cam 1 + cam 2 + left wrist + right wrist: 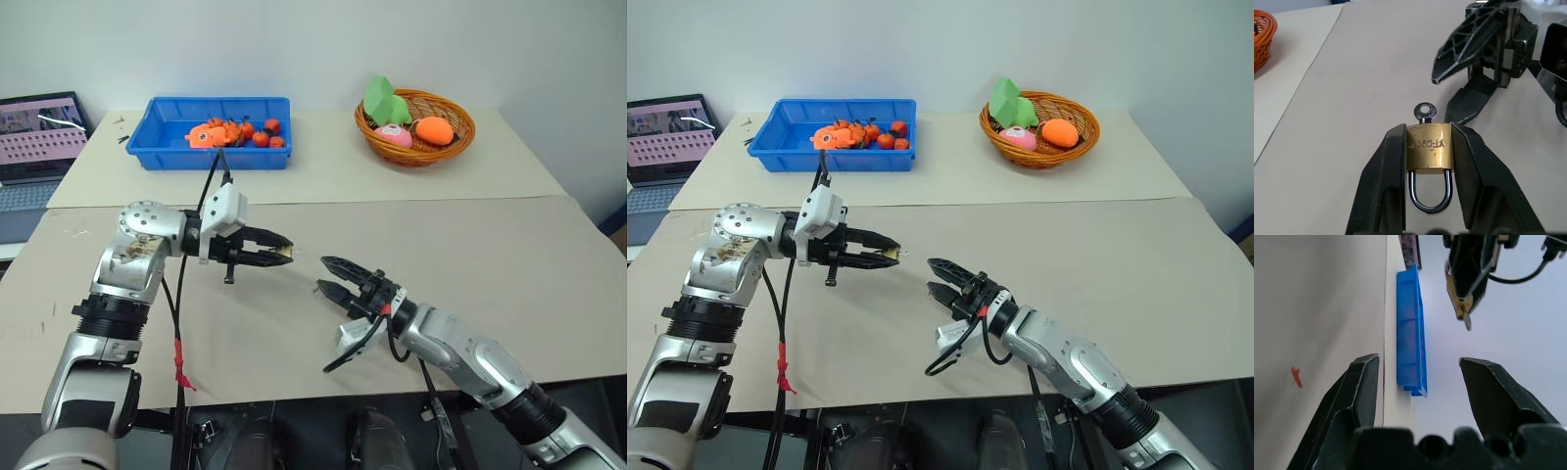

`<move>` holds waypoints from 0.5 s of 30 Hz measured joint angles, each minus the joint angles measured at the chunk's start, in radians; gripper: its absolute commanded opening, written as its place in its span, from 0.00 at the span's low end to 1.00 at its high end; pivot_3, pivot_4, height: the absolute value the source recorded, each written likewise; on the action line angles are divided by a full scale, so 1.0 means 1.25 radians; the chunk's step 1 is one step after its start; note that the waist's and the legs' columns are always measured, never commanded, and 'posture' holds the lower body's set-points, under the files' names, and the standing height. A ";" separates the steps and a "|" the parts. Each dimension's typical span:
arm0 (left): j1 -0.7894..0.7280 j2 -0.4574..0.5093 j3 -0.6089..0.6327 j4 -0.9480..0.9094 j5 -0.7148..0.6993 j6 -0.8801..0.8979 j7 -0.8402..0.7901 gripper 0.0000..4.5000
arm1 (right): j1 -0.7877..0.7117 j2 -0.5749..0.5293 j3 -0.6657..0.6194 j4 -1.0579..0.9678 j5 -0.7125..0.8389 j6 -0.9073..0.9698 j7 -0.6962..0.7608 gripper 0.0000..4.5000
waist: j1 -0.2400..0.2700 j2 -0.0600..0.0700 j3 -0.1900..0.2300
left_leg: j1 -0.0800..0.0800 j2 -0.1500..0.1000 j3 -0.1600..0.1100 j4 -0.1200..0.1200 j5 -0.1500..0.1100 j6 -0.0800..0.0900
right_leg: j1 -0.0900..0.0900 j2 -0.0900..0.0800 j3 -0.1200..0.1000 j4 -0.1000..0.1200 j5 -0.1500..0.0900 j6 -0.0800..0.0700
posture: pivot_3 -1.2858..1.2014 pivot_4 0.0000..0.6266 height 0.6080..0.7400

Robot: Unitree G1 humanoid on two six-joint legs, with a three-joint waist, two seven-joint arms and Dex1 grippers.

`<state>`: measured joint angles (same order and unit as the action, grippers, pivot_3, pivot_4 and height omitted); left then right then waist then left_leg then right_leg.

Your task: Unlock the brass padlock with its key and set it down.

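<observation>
Pinching the brass padlock (1428, 148), key (1425, 111) inserted, the left hand (284, 254) faces the spread right hand (328, 277) nearby.

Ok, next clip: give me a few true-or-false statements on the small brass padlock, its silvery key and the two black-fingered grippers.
1. The left gripper clamps the small brass padlock by its body. True.
2. The silvery key lies on the table. False: it sticks out of the padlock.
3. The right gripper is open and holds nothing. True.
4. The right gripper grips the key. False: it is apart from it.
5. The padlock's shackle has sprung open. False: both legs sit in the body.
</observation>
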<state>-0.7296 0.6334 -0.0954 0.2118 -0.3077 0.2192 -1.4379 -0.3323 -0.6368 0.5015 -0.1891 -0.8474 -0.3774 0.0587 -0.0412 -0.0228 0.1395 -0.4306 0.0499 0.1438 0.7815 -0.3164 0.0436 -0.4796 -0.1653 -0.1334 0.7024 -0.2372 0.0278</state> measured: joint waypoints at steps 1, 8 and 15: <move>0.000 -0.002 0.000 0.000 0.000 0.000 0.002 0.18 | -0.010 0.003 0.000 0.011 -0.012 -0.016 0.000 0.70 | 0.000 0.000 0.000 | 0.000 0.000 0.000 0.001 0.000 0.000 | 0.000 0.000 0.000 0.000 0.000 0.000 | 0.52 0.24 0.52; 0.000 -0.010 -0.009 0.000 0.000 -0.003 0.001 0.18 | -0.047 0.012 -0.001 0.035 -0.069 -0.076 -0.007 0.70 | 0.000 0.000 0.000 | 0.000 0.000 0.000 0.001 0.000 0.000 | 0.000 0.000 0.000 0.001 0.000 0.000 | 0.52 0.24 0.52; 0.000 0.006 -0.038 0.000 0.001 -0.018 -0.052 0.18 | -0.070 0.004 -0.008 0.055 -0.093 -0.108 -0.011 0.70 | 0.000 0.000 0.000 | 0.000 0.000 0.000 0.002 0.000 0.000 | 0.000 0.000 0.000 0.001 0.000 0.000 | 0.52 0.24 0.52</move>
<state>-0.7289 0.6416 -0.1433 0.2115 -0.3069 0.1962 -1.5029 -0.4194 -0.6321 0.4918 -0.1201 -0.9632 -0.5129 0.0447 -0.0411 -0.0228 0.1395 -0.4312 0.0500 0.1438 0.7834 -0.3164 0.0437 -0.4796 -0.1651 -0.1330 0.7040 -0.2373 0.0274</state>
